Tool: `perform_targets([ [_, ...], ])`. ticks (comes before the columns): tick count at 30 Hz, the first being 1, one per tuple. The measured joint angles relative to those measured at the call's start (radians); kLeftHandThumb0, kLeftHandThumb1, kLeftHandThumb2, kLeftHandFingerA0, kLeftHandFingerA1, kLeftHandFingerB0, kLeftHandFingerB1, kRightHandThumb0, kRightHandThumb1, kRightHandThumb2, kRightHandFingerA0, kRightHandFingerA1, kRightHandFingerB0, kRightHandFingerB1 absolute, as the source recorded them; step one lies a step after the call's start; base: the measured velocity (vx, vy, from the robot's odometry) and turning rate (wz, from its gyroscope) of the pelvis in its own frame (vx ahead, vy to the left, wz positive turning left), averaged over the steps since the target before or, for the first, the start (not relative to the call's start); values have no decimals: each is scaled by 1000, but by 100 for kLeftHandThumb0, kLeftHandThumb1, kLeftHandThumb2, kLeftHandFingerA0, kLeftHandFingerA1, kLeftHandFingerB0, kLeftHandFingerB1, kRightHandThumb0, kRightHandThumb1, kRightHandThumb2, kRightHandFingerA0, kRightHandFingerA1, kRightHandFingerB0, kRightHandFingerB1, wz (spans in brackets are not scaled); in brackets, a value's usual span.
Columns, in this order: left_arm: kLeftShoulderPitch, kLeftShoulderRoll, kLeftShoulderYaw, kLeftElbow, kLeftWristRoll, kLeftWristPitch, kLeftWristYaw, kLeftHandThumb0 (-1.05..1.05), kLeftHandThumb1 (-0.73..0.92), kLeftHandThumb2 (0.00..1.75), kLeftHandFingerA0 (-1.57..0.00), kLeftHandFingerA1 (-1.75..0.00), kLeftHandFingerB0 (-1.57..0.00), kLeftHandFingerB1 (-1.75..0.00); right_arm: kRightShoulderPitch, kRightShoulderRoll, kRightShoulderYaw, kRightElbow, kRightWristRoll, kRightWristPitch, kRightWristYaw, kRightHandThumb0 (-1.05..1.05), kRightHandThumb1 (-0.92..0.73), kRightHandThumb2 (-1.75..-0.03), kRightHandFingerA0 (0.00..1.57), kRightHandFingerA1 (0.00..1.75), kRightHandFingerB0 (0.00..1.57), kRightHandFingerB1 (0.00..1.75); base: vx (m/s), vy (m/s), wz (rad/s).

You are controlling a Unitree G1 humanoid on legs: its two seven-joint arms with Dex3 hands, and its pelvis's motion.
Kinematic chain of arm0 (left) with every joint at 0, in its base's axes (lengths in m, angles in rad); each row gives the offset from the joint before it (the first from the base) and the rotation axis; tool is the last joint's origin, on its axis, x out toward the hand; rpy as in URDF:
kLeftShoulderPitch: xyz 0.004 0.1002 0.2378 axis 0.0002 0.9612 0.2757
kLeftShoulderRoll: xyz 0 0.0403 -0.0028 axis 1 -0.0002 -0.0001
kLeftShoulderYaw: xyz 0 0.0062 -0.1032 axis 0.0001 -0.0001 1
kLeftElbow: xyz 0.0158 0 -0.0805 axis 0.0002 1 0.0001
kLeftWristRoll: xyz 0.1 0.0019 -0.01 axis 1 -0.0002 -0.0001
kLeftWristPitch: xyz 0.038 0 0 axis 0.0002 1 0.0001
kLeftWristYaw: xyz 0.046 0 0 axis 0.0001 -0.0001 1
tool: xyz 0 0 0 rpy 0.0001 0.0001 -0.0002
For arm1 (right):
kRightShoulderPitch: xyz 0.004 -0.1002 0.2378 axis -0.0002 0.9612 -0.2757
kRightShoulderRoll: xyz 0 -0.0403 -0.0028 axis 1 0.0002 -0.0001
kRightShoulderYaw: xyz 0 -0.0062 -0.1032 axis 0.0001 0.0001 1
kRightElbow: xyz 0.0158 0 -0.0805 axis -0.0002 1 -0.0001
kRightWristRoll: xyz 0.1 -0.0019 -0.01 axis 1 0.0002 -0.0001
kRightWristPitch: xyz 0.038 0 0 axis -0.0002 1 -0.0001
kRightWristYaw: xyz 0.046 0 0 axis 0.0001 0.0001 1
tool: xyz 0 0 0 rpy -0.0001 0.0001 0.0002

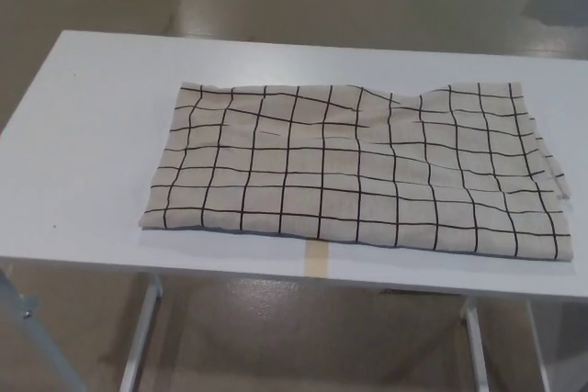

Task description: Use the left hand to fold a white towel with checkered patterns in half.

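The white table (pixel 83 135) carries the checkered towel (pixel 358 172), spread flat across its middle and right, the right edge near the table's rim. Folding looks not yet begun; neither robot hand is in view (so I cannot tell their state). Next, the left one must pinch the towel's left edge. Cream cloth, thin black grid, slight ripples at the far right.

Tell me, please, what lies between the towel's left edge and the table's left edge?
Nothing: in the head view, only bare white table shows left of the towel.
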Motion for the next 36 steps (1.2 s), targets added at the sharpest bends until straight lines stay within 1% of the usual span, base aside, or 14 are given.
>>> perform_targets([
  [7, 4, 4, 64, 0, -49, -125, -52, -1, 63, 59, -26, -37, -21, -34, 37, 75, -49, -98, 72, -115, 25, -31, -52, -55, 67, 75, 59, 56, 0, 0, 0],
  [11, 22, -5, 76, -47, -69, -184, -79, -6, 62, 58, -12, -34, -10, -30, 81, 124, -14, -130, 100, -155, 64, -33, -51, -54, 66, 74, 60, 55, 0, 0, 0],
  [12, 28, -9, 78, -67, -74, -192, -83, -6, 65, 102, -3, -49, 0, -47, 87, 128, -2, -129, 100, -163, 70, -35, -51, -54, 65, 73, 60, 55, 0, 0, 0],
  [13, 34, -13, 80, -89, -78, -199, -87, -8, 64, 101, -3, -50, 0, -47, 91, 129, 8, -125, 98, -170, 74, -36, -51, -55, 64, 73, 60, 55, 0, 0, 0],
  [14, 39, -17, 80, -114, -82, -204, -90, -13, 54, 63, -4, -28, -5, -27, 93, 129, 17, -119, 94, -178, 76, -37, -51, -55, 64, 72, 59, 56, 0, 0, 0],
  [15, 49, -25, 82, -174, -93, -220, -97, -13, 53, 60, -3, -28, -7, -27, 97, 127, 41, -105, 82, -197, 78, -37, -51, -56, 63, 71, 59, 55, 0, 0, 0],
  [19, 59, -39, 84, -283, -101, -249, -102, -16, 44, 56, -5, -28, -7, -28, 85, 108, 66, -83, 56, -217, 76, -37, -52, -55, 66, 70, 59, 55, 0, 0, 0],
  [20, 61, -41, 84, -320, -102, -262, -102, -15, 28, 70, 0, -41, -1, -37, 79, 102, 72, -75, 47, -223, 73, -37, -52, -55, 66, 69, 59, 55, 0, 0, 0],
  [21, 64, -42, 84, -374, -99, -278, -101, -15, 26, 69, 0, -36, -1, -35, 73, 99, 77, -69, 38, -230, 68, -37, -52, -55, 66, 69, 58, 55, 0, 0, 0],
  [22, 67, -42, 84, -402, -97, -284, -100, -16, 25, 68, -1, -33, -1, -32, 71, 97, 80, -66, 33, -233, 66, -37, -52, -55, 66, 70, 58, 55, 0, 0, 0],
  [23, 68, -42, 83, -437, -92, -293, -98, -24, 32, 60, -5, -24, -6, -22, 69, 96, 81, -64, 27, -235, 62, -37, -54, -56, 65, 68, 57, 55, 0, 0, 0],
  [28, 67, -40, 84, -629, -55, -314, -86, -27, 27, 68, 0, -35, -3, -29, 64, 82, 98, -74, 2, -235, 49, -38, -55, -56, 62, 68, 57, 55, 0, 0, 0],
  [29, 65, -39, 85, -665, -46, -315, -84, -31, 27, 56, -4, -30, -7, -23, 64, 79, 101, -76, -3, -235, 47, -38, -55, -56, 62, 69, 56, 56, 0, 0, 0],
  [36, -45, -22, 65, -878, 63, -330, -57, -39, 27, 57, -5, -26, -9, -26, 66, 68, 114, -141, -28, -221, 34, -39, -56, -57, 61, 69, 55, 56, 0, 0, 0],
])
